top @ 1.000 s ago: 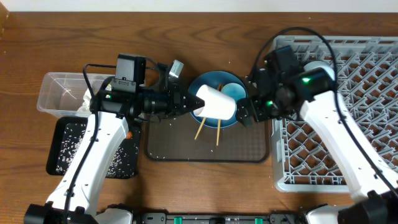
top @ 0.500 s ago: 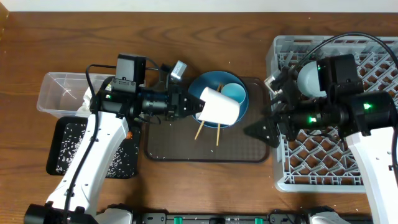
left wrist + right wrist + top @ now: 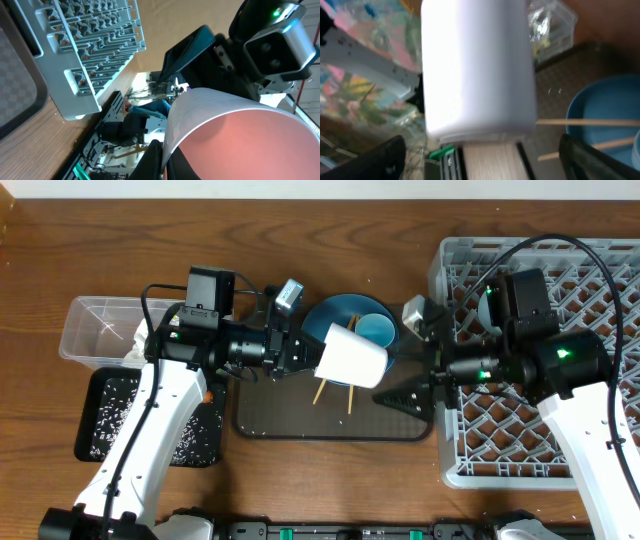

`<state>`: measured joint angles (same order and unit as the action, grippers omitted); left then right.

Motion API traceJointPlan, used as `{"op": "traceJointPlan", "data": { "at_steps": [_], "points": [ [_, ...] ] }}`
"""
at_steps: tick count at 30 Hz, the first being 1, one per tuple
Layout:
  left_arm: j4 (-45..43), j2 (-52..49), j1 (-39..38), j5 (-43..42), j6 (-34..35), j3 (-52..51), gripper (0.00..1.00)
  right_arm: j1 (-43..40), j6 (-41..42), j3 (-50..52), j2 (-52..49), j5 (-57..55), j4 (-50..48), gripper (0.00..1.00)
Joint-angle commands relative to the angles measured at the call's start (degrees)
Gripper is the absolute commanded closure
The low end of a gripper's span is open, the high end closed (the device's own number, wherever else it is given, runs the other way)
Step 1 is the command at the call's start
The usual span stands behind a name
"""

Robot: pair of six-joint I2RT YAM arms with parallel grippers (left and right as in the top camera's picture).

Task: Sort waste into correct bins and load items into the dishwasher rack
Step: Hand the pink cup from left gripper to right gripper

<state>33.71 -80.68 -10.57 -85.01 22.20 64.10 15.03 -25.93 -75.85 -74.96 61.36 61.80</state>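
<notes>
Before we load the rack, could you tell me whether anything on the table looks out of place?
The chopsticks lie askew, slanting off the blue plate onto the brown tray. The pinkish-white cup is held on its side by the left hand, above them.

This looks like a robotics lab staged as a kitchen clean-up station. A white left arm (image 3: 150,420) and right arm (image 3: 590,440), trailing black cables (image 3: 560,239), stand at a wooden table (image 3: 320,240) set with a grey dish rack (image 3: 600,280) and a brown tray (image 3: 300,425). Beyond the table edge, the left wrist view shows cluttered gear (image 3: 142,107), too small to identify.
</notes>
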Motion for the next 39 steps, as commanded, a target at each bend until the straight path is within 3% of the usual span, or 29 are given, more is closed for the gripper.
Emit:
{"op": "traceJointPlan", "data": {
  "at_steps": [1, 7, 12, 17, 24, 28, 33, 39],
  "points": [
    [0.1, -0.5, -0.8, -2.0, -1.0, -0.1, 0.94, 1.4, 4.9, 0.3, -0.1, 2.1, -2.9, 0.09],
    [0.1, -0.5, -3.1, -2.0, -0.9, -0.1, 0.94, 4.2, 8.0, 0.3, -0.1, 2.0, -7.2, 0.16],
    [0.1, -0.5, -3.2, -1.9, -1.0, -0.1, 0.94, 5.9, 8.0, 0.3, -0.1, -0.1, -7.1, 0.39],
    [0.1, -0.5, -3.2, 2.1, -1.0, -0.1, 0.94, 5.8, 8.4, 0.3, 0.0, -1.5, -7.2, 0.52],
    [1.4, -0.5, -3.2, 9.2, -1.6, -0.1, 0.93, 4.9, 11.6, 0.3, 0.0, -8.1, -7.2, 0.58],
    [6.1, -0.5, -3.3, 12.2, -5.4, -0.1, 0.93, 4.8, 12.7, 0.3, 0.0, -10.8, -7.5, 0.62],
    [13.0, -0.5, -4.1, 15.6, -10.1, -0.1, 0.93, 4.8, 14.4, 0.3, 0.0, -10.8, -9.3, 0.75],
    [14.0, -0.5, -5.2, 15.6, -10.8, -0.1, 0.93, 4.8, 16.3, 0.3, 0.0, -10.8, -11.0, 0.75]
  ]
}}
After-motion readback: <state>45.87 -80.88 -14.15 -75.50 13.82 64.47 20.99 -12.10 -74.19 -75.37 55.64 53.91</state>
